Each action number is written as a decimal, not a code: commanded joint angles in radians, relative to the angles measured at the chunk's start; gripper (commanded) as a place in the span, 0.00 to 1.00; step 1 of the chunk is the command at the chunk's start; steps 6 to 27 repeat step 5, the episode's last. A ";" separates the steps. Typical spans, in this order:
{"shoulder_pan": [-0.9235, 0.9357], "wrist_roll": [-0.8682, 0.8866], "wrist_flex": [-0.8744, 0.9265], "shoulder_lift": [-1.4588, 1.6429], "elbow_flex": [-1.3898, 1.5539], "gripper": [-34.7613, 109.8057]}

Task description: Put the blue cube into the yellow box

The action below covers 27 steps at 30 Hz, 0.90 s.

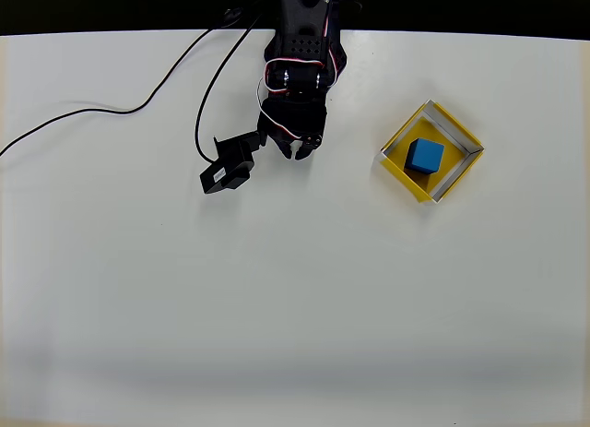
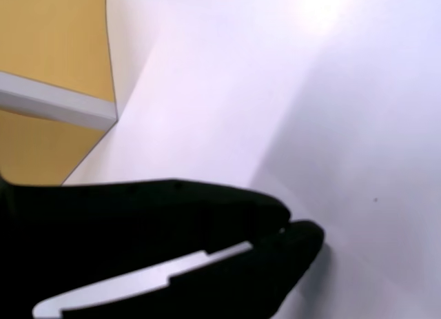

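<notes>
In the overhead view the blue cube (image 1: 425, 156) rests flat inside the yellow box (image 1: 404, 150), a shallow square tray with a pale rim, turned like a diamond at the right of the white table. My black gripper (image 1: 300, 150) hangs at the top centre, well left of the box and apart from it. Its fingers are together with nothing between them. In the wrist view the gripper (image 2: 289, 228) crosses the lower half of the picture, its two dark tips meeting over bare white table.
A black cable (image 1: 138, 102) runs from the arm's base across the table's upper left. The wrist camera housing (image 1: 228, 169) sticks out left of the gripper. An orange-yellow area with a pale bar (image 2: 55, 105) shows at the wrist view's upper left.
</notes>
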 commanded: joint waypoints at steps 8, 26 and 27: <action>-0.006 -0.006 0.015 0.023 0.028 0.25; -0.006 -0.006 0.015 0.023 0.028 0.25; -0.006 -0.006 0.015 0.023 0.028 0.25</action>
